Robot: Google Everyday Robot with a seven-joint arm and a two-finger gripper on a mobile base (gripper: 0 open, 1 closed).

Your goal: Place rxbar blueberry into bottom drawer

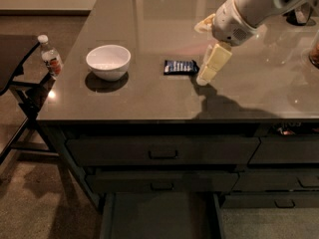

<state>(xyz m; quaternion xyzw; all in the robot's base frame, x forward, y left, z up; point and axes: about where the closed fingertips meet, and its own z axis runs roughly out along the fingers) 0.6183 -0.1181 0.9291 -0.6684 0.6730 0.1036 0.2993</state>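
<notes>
Camera view, looking down on a dark grey counter (149, 103) with drawers below.

Rxbar blueberry (180, 66): lies flat on the counter near its middle, long side running left to right, dark wrapper with pale print. Nothing holds it.

Gripper (202, 54): above the counter just right of the bar, on a white arm (259, 4) that enters from the upper right. Two cream fingers show, splayed apart, so the jaws stand open. The lower finger (215, 63) slants down and left, with its tip seen close beside the bar's right end (touching or apart, and by how much, cannot tell). The upper finger (204, 23) points left, well above the bar. The gripper holds nothing, and its shadow falls on the counter to the right of the bar.

Bottom drawer (159, 215): pulled out at the foot of the stack, with its flat floor showing and nothing seen on it. Its front edge runs out of view. Above it, the top drawer (163, 151) and middle drawer (162, 183) are shut, each with a dark bar handle.

White bowl (108, 61): upright on the counter, well left of the bar.

Water bottle (51, 59): white cap, red on the label, off the counter's left edge beside a dark frame (20, 88).
</notes>
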